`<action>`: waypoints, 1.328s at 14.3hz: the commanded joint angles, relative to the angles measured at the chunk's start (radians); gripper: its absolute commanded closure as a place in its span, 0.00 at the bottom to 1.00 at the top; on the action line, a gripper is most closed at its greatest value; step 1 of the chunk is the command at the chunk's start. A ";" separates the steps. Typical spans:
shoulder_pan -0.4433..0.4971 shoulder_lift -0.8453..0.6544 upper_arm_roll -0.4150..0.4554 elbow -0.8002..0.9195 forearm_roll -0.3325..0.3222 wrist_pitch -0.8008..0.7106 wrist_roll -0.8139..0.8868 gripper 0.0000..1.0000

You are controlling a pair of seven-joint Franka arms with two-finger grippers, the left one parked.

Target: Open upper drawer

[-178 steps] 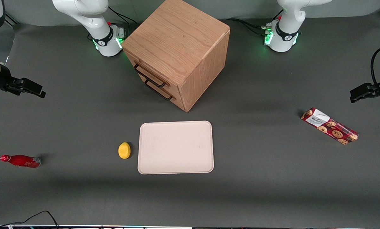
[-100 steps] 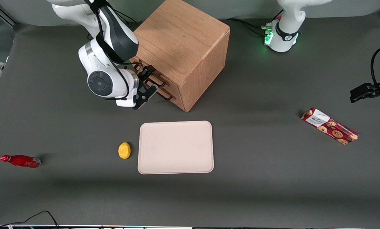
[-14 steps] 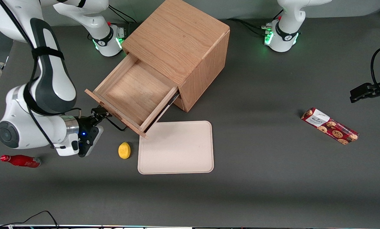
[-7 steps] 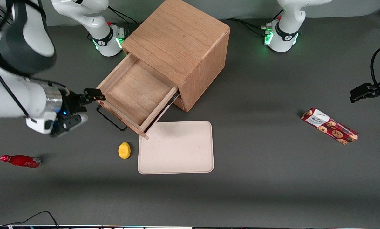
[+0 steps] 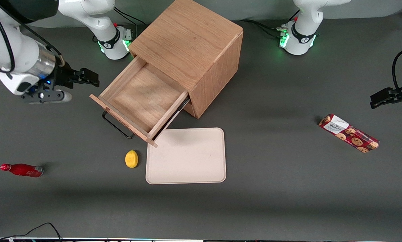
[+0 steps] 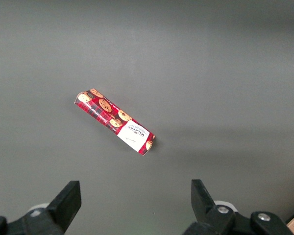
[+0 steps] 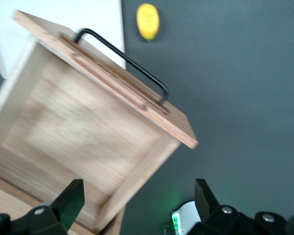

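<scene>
Upper drawer (image 5: 144, 101): pulled well out of the wooden cabinet (image 5: 191, 50), its bare wooden floor open to view from above and in the right wrist view (image 7: 83, 142); nothing lies in it.
Drawer handle (image 5: 117, 126): thin black bar on the drawer front, at about 7 o'clock from the cabinet's top; nothing grips it.
Gripper (image 5: 86, 76): raised above the table toward the working arm's end, at about 10 o'clock from the drawer front and apart from it; its fingers stand spread and hold nothing.
Lemon (image 5: 131, 158): on the table, nearer the front camera than the handle, just beside the tray.
Tray (image 5: 186, 155): pale, rectangular, flat; the drawer's front corner reaches over its edge.
Red bottle (image 5: 22, 169): lying on its side toward the working arm's end.
Cookie box (image 5: 348, 133): lying flat toward the parked arm's end.
</scene>
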 commanded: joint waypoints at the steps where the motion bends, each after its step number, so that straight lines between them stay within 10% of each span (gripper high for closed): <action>1: -0.006 -0.079 -0.080 -0.084 -0.022 0.039 -0.012 0.00; 19: -0.010 0.036 -0.209 0.017 -0.127 0.113 -0.059 0.00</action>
